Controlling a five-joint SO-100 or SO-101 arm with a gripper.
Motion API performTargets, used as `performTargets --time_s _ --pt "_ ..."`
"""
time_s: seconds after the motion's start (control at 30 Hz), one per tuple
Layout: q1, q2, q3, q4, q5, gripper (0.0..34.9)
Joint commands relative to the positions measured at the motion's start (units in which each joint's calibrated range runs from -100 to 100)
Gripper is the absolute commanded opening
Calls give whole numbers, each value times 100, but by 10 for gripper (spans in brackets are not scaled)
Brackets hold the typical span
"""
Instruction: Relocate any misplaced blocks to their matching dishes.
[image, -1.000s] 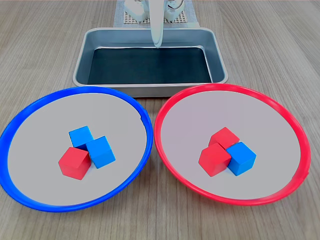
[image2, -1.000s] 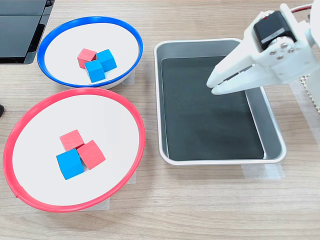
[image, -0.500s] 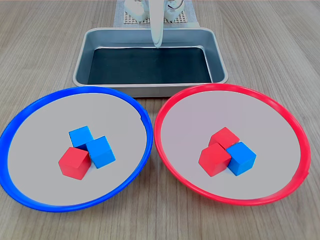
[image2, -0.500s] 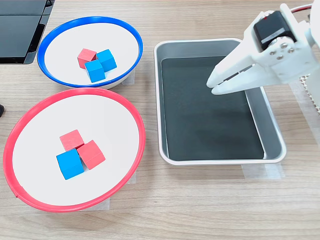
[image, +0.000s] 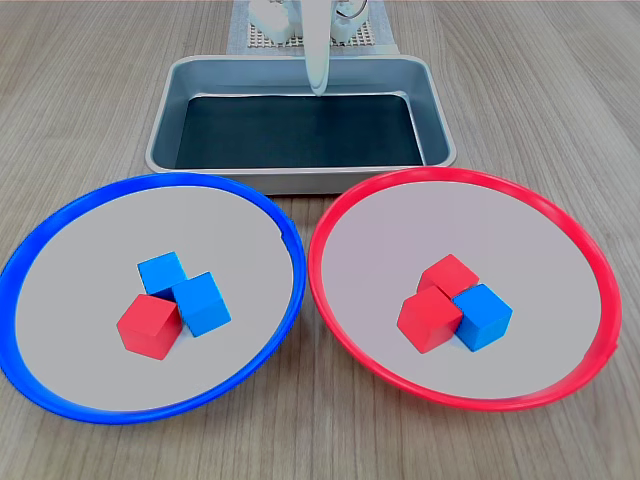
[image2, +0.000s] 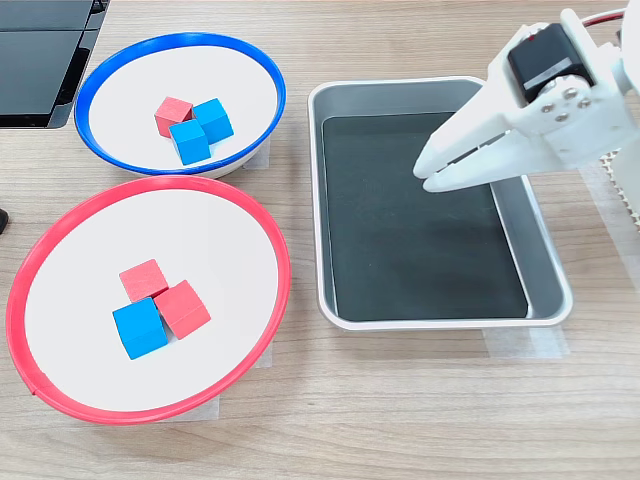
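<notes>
The gripper hangs over the metal tray, jaws together, holding nothing. One red block sits in the blue-rimmed dish; one blue block sits in the red-rimmed dish.

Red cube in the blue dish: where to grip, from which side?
From above. The red cube touches a blue cube on the second exterior view's lower-right, so put the fingers on its two faces clear of the blue ones. The gripper, over the tray, holds nothing.

Wooden table: blue-rimmed dish, red-rimmed dish, metal tray
</notes>
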Motion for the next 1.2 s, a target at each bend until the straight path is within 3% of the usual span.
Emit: performTargets --time_s 0.0,0.17,0.67,1.17 --pt "-60 -26 -28 -74 39 4" --pt "-51 358 -437 -223 244 3" --pt "34 5919 -6027 -198 1675 3" --pt "1305 8503 -7802 -949 3643 3"
